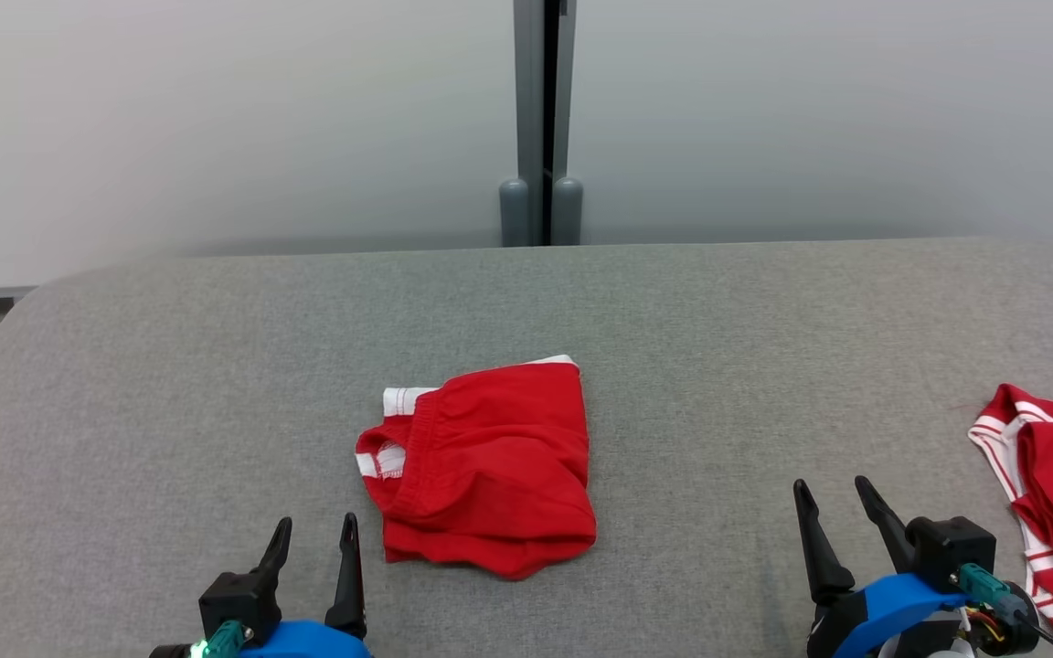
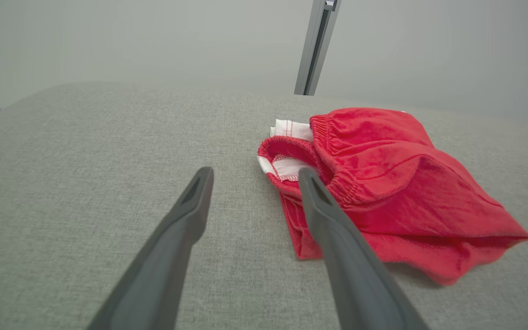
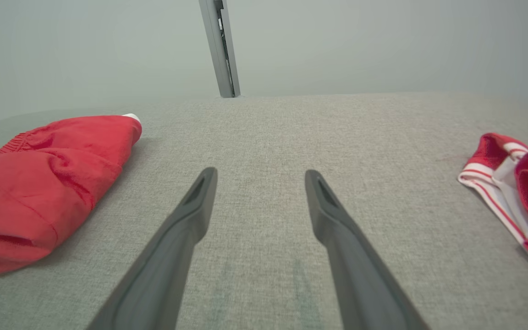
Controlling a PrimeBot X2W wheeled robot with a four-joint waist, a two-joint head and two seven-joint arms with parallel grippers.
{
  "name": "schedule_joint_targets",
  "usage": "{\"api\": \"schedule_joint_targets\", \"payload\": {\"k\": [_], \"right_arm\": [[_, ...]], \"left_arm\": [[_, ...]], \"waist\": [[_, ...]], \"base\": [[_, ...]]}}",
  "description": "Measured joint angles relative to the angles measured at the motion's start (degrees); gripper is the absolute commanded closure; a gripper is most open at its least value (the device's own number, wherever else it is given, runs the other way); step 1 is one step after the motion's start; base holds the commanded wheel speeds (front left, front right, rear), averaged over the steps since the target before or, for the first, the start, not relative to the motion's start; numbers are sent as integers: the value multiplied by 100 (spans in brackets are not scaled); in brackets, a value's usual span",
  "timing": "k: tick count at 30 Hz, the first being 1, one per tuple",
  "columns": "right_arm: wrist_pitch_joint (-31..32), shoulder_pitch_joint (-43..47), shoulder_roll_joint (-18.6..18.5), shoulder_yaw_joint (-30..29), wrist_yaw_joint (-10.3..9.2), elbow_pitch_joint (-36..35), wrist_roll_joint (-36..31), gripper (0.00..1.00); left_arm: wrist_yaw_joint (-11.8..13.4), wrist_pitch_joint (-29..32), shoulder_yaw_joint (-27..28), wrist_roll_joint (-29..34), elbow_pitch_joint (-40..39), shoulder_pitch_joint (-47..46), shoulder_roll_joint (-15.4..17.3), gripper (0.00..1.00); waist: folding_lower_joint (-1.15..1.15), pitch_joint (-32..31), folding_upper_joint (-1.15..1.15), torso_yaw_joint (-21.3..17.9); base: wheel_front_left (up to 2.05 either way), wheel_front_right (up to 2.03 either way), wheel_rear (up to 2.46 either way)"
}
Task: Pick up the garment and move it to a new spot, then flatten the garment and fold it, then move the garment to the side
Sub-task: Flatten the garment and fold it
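A red garment [image 1: 490, 466] with a white inner band lies crumpled in the middle of the grey table [image 1: 216, 366]. It looks like small shorts with an elastic waist. My left gripper [image 1: 316, 532] stands open at the lower left, just left of the garment and apart from it. In the left wrist view the garment [image 2: 392, 188] lies to the right of the open fingers [image 2: 190, 201]. My right gripper [image 1: 830, 492] stands open at the lower right, well clear of the garment. The right wrist view shows the garment [image 3: 44, 183] at the left and bare fabric between the fingertips [image 3: 200, 192].
A second red piece of clothing [image 1: 1052, 498] with white stripes lies at the table's right edge, close to my right gripper; it shows too in the right wrist view [image 3: 520, 183]. Behind the table stands a pale wall with a grey upright post [image 1: 542, 119].
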Motion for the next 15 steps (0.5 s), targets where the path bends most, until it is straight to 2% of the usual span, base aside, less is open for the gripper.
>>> {"api": "schedule_joint_targets", "payload": {"k": [6, 15], "right_arm": [[0, 61, 2, 35, 0, 23, 11, 0], [0, 108, 2, 320, 0, 126, 463, 0]], "left_arm": [[-21, 0, 33, 42, 52, 88, -2, 0], [-83, 0, -63, 49, 58, 96, 0, 0]], "waist": [[0, -118, 0, -107], [0, -29, 0, 102]], "base": [[0, 0, 0], [0, 0, 0]]}}
